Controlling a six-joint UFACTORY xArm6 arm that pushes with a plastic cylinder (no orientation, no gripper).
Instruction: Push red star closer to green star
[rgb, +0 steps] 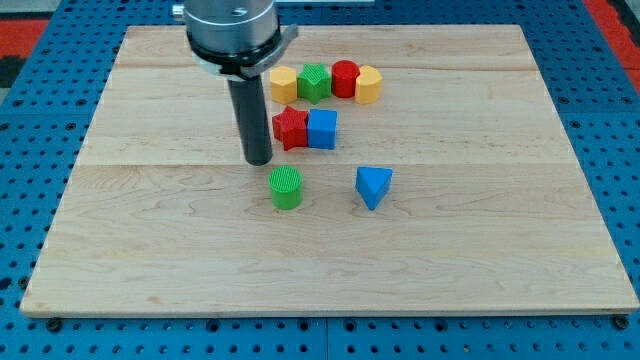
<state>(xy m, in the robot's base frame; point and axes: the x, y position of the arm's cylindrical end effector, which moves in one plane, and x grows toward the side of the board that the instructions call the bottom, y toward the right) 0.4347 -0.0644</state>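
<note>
The wooden board (480, 240) lies broad under my tip (259, 160), a bare rod end holding nothing and resting on the surface just left of and slightly below the red star (290, 127), which touches the blue cube (322, 129) on its far side. The green star (314, 81) sits up and to the right of my tip in a tight row – yellow block (284, 81), red cylinder (345, 77), yellow block (368, 84). The risk I see: pushing from this side drives the red star into the cube rather than upward, and a glancing contact could spin it – or scatter the row, even nudge the green cylinder (286, 186) just below my tip.
</note>
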